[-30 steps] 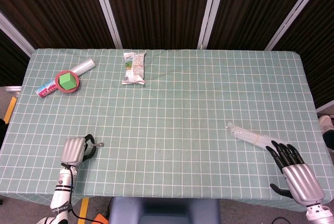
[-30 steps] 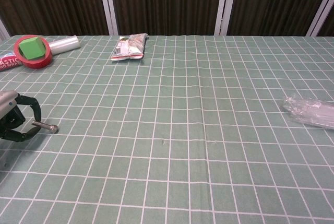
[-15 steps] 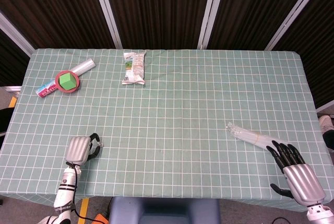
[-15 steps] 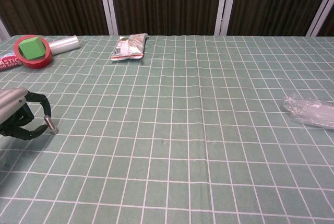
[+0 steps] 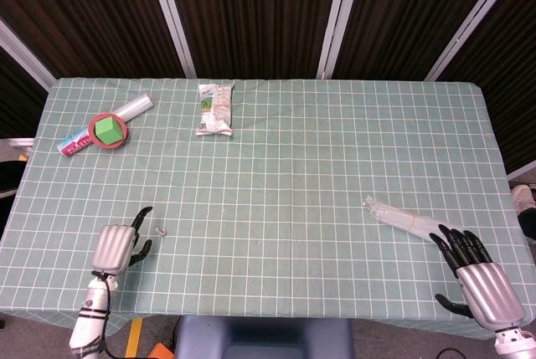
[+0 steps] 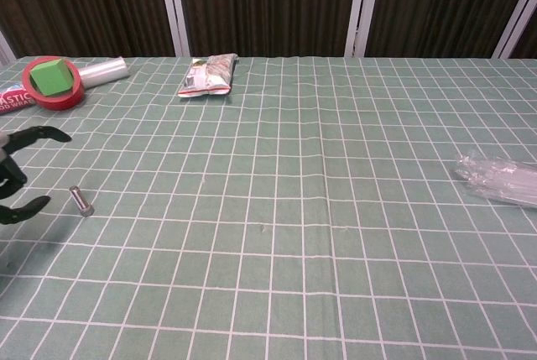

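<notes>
Standing upright, bolt (image 6: pixel 80 200) beside left hand (image 5: pixel 115 247)

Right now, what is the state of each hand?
Left hand: open, holding nothing, beside the small metal cylinder.
Right hand: open, holding nothing.

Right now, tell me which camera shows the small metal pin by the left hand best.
The chest view: the small metal pin is larger there, its cylinder shape plain, standing clear of the left hand. The head view shows the pin only as a tiny grey speck on the table, beside the left hand.
</notes>
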